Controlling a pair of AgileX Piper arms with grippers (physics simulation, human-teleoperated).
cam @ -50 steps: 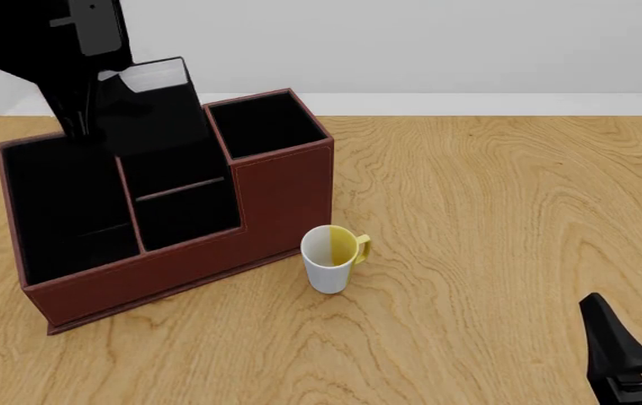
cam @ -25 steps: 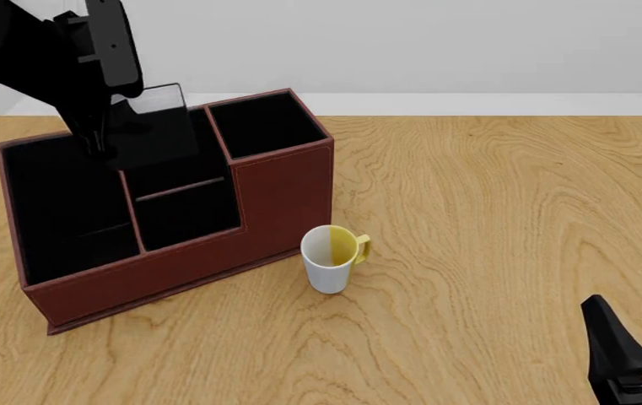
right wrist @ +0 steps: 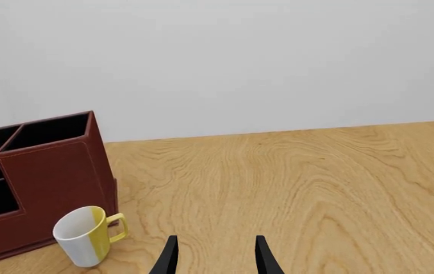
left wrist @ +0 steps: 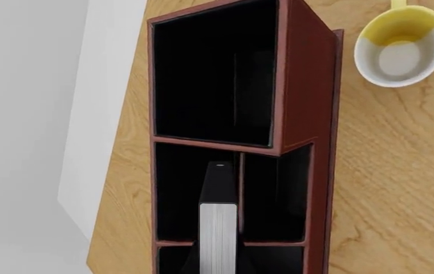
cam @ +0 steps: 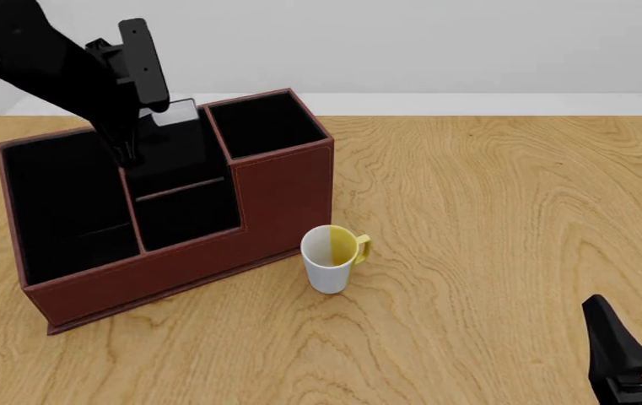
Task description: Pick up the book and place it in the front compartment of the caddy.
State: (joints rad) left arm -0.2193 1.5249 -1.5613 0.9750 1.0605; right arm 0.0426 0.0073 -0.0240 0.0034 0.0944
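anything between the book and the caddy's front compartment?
Yes, it seems: the book hangs in the middle section of the caddy, behind the thin divider. The front slot, toward the mug, lies beyond it. Nothing visible inside that slot.

No writing, label, brand mark, number or sign can be read anywhere in these views. The book (left wrist: 218,228) shows only a plain black cover and a blank white page edge. The caddy (cam: 287,190) has bare reddish-brown walls and black lining, with nothing printed on them. The mug (cam: 330,258), just beside the caddy's taller end, is plain white and yellow. The wooden worktop (cam: 501,219) carries only its grain, and the black left hand (cam: 141,93) above the caddy bears no visible marking.
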